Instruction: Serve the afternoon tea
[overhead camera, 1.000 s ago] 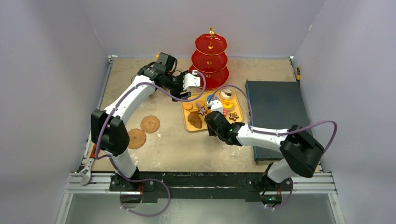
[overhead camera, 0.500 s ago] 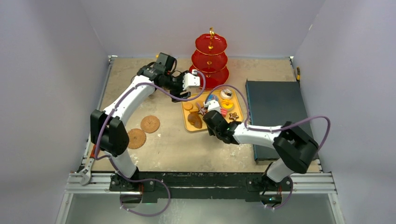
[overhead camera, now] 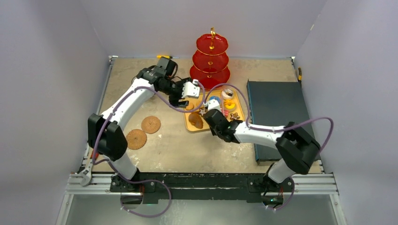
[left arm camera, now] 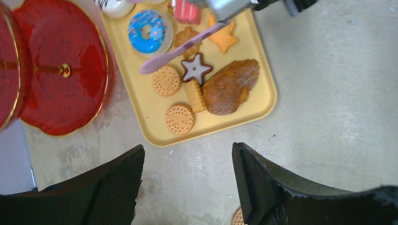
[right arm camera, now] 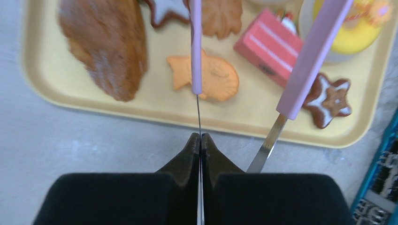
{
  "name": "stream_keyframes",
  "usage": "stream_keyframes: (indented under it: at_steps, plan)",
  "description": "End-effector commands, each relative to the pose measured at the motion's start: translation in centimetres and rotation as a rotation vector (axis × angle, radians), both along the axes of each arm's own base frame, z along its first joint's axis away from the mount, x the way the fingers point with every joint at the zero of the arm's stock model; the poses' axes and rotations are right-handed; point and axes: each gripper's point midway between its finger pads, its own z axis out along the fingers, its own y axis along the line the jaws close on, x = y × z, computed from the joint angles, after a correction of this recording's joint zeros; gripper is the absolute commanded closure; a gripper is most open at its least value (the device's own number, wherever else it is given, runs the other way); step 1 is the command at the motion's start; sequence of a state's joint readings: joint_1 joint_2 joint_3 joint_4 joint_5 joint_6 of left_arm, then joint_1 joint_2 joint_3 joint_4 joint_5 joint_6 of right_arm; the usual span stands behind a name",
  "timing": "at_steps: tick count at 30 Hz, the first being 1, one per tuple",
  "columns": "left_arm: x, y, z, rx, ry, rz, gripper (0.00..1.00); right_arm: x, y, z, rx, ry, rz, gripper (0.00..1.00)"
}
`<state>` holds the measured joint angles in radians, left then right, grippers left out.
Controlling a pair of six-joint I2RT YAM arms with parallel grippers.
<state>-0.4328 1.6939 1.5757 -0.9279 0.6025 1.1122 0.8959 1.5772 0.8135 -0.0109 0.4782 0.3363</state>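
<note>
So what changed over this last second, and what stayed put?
The right tool closed, pinching the metal shank of the pink tongs, and crept slightly further over the yellow tray. The left tool, open, pulled back from the red stand toward the tray. The pastries, coasters and stand did not move.

Tiered stand [overhead camera: 212,58], red with gold rims: one, of three tiers; round brown coasters [overhead camera: 150,124]: two; yellow tray [left arm camera: 149,104]: one; round biscuits [left arm camera: 166,80]: two; oblong biscuit [left arm camera: 195,95]: one; iced stars [left arm camera: 196,68]: two; croissant [left arm camera: 230,86]: one; fish-shaped pastry [right arm camera: 206,75]: one; scalloped brown biscuit [right arm camera: 220,16]: one; pink cake slice [right arm camera: 272,47]: one; blue-iced donut [left arm camera: 149,32]: one; yellow-iced donut [right arm camera: 356,37]: one; white-iced pastry [left arm camera: 115,5], cut off at the frame edge: one; pink-handled tongs [right arm camera: 309,56]: one pair; dark blue box [overhead camera: 277,117]: one.
</note>
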Motion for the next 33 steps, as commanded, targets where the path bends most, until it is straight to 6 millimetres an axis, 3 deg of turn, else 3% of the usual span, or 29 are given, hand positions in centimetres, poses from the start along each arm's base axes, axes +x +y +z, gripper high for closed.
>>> stream_keyframes:
  at_steps: [1,8,16,21,29,33]
  plan:
    - [-4.0,-1.4,2.9,-0.023,-0.107,-0.220,0.32,1.0,2.1,8.0,0.097,-0.096,0.078,1.00]
    - [-6.7,-1.9,4.9,-0.012,-0.303,-0.385,0.32,-2.7,4.2,13.1,0.182,-0.054,0.366,1.00]
    - [-7.5,-1.0,7.7,0.008,-0.437,-0.418,0.34,-4.2,5.1,15.5,0.185,-0.015,0.493,1.00]
    - [-8.0,0.7,5.6,0.123,-0.361,-0.425,0.35,-4.9,6.4,17.2,0.213,-0.033,0.563,1.00]
    - [-5.6,0.1,6.2,0.147,-0.360,-0.370,0.45,-6.7,6.9,18.4,0.232,-0.021,0.662,1.00]
    - [-6.4,0.8,5.6,0.196,-0.304,-0.400,0.57,-6.5,6.7,19.7,0.219,-0.070,0.672,1.00]
